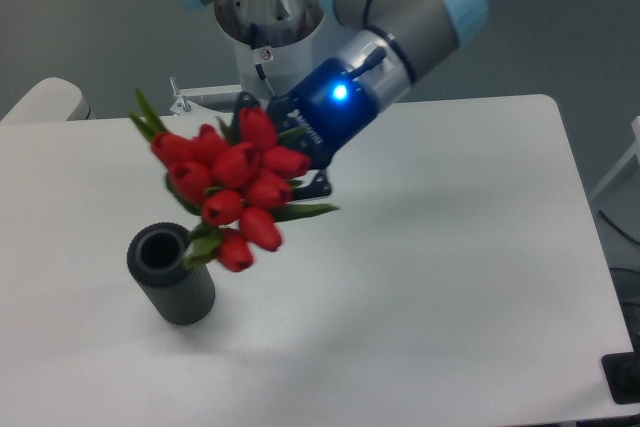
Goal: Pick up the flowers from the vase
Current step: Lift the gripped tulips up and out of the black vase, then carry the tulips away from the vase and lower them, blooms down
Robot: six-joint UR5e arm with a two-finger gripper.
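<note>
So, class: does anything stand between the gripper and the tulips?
No. The gripper is shut on the flowers, holding them above the table, beside the vase, whose mouth shows empty.

A white counter (450, 267) with rounded corners fills most of the frame, its far edge running across the upper middle and its right edge slanting down toward the lower right corner. Its surface is plain and matte, with soft grey shadows falling across the centre. Directly on it, in the lower left of the frame, stands the vase (172, 273), a short dark cylinder with a ribbed outer wall and a thick round rim, upright, its dark open mouth facing up. Grey floor (560, 37) shows beyond the counter's far edge.
</note>
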